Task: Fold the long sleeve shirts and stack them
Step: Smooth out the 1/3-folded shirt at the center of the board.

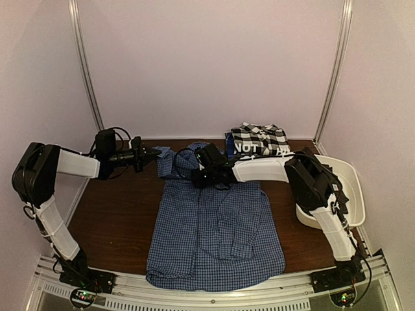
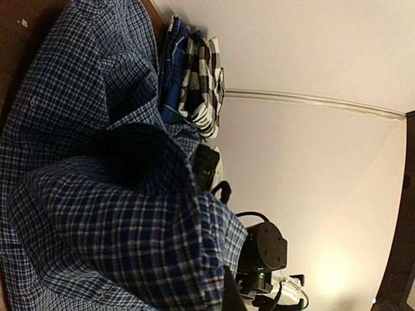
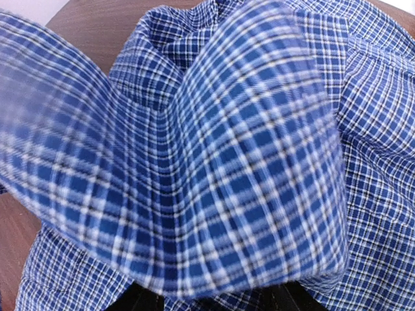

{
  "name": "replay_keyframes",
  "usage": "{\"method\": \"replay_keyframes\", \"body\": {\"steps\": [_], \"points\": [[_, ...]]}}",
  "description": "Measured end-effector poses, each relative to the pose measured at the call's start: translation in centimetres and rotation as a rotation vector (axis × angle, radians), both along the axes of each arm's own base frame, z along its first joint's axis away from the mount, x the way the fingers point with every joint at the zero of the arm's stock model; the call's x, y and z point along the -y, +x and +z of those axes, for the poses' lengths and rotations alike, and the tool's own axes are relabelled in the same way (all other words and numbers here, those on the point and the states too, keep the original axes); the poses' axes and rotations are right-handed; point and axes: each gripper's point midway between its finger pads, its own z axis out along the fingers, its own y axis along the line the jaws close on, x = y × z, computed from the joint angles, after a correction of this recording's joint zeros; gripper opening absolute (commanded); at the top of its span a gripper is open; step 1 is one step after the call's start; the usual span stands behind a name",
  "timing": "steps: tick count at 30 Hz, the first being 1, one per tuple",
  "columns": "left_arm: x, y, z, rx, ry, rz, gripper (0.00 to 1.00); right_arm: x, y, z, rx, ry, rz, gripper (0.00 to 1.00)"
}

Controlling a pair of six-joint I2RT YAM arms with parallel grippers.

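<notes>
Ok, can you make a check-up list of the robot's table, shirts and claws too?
Surface: brown wooden table.
Job's things: blue check shirt spread mid-table, hem over the near edge; black-and-white check shirt folded on the dark blue shirt at the far edge.
Clutter: white tub at the right.
Grippers: left gripper shut on the blue check shirt's far left corner; right gripper at its collar, fingers hidden by cloth.
Cables: black cable looped at the left wrist.
Surroundings: pale walls, metal rails.
</notes>
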Motion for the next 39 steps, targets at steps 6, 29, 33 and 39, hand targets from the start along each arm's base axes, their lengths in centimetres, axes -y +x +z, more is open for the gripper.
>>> {"method": "replay_keyframes", "body": {"steps": [6,29,33,39], "points": [[0.1,0.0,0.2,0.000,-0.002,-0.007,0.00,0.2,0.4,-1.6,-0.018,-0.049,-0.006,0.31],[3.1,-3.6,2.2,-0.019,0.025,-0.074,0.00,6.2,1.1,5.2,-0.020,0.161,-0.012,0.07],[4.1,-5.9,1.6,-0.065,0.016,-0.078,0.00,7.7,0.5,5.1,-0.044,0.186,0.001,0.16],[6.3,-8.1,0.8,-0.119,0.002,-0.093,0.00,9.1,-0.1,3.4,-0.083,0.184,0.008,0.36]]}}
